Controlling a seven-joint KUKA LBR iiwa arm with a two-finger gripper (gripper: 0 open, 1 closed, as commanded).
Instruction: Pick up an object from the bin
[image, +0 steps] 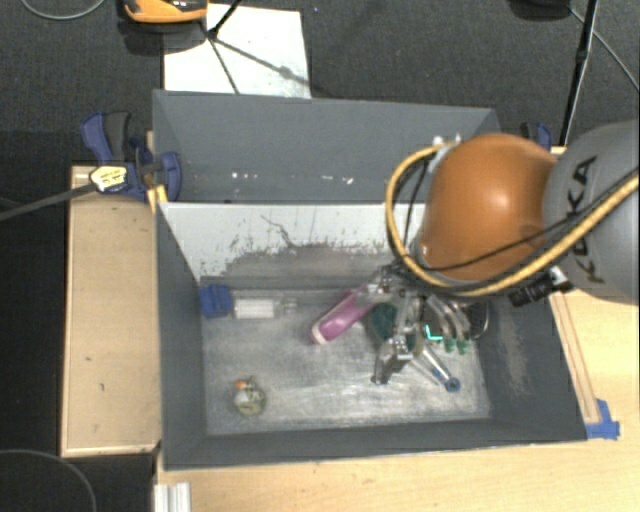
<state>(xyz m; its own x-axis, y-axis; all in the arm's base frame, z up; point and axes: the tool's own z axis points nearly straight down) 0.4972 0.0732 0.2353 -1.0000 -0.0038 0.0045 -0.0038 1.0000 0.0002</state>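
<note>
Camera view, looking down into the grey metal bin (180, 350): the gripper (392, 362) is seen low over the right half of the bin floor, hung under the arm's big orange cover (480, 205). Whether it's released or clenched can't be told from here, and nothing can be made out as gripped.

The closest stuff:
- A pink-purple tube-shaped thing (340, 316) is laid slantwise just left of the gripper and a bit further back, with its upper end pointed toward the wrist.
- A dark green lump (382, 322) is tucked right beside that end, just behind the gripper.
- A thin stick with a blue tip (441, 376) is laid just right of the gripper, angled toward the front wall.

Well apart, by the left wall, a blue block (215, 300) is found with a clear tube (255, 309) beside it. A small roundish thing (248, 397) is parked near the front left corner.
</note>
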